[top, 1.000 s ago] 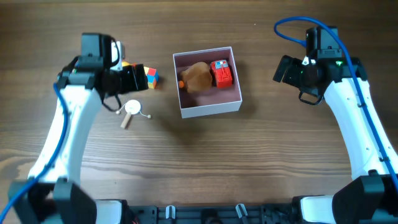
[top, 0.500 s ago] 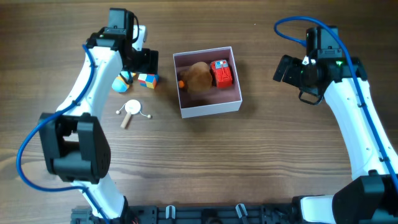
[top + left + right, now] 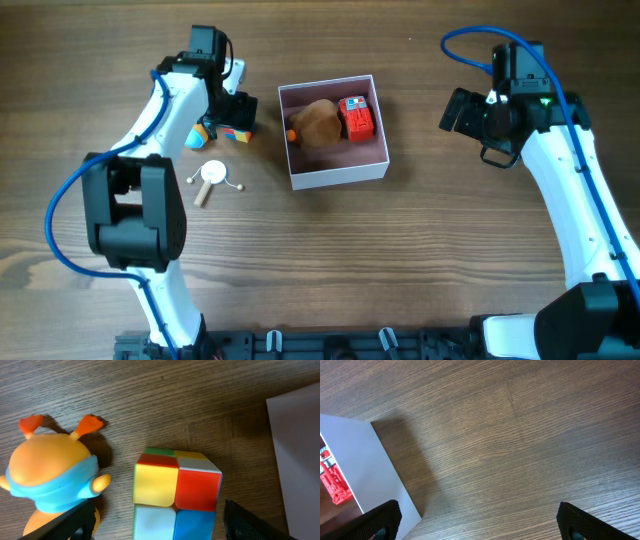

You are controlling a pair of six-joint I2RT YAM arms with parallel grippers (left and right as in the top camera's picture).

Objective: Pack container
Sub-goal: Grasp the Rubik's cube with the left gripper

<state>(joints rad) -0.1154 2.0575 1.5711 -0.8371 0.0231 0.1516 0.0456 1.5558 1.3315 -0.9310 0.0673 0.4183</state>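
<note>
The container (image 3: 340,174) is a square white-walled box with a pink inside, at the table's middle. It holds a brown plush (image 3: 317,122) and a red toy (image 3: 356,117). My left gripper (image 3: 234,116) is open just left of the container, above a colour cube (image 3: 238,134). In the left wrist view its fingers (image 3: 160,530) stand either side of the cube (image 3: 175,492), with an orange toy with a blue band (image 3: 50,482) on the left and the container's wall (image 3: 297,450) on the right. My right gripper (image 3: 462,112) is open and empty to the right of the container (image 3: 375,470).
The orange and blue toy (image 3: 196,133) lies left of the cube. A small wooden rattle-like toy (image 3: 210,176) lies in front of it. The red toy (image 3: 332,482) shows at the left edge of the right wrist view.
My left arm has swung back and to the right, bringing its gripper down from higher above the toys to over the colour cube. The right arm has not moved.
</note>
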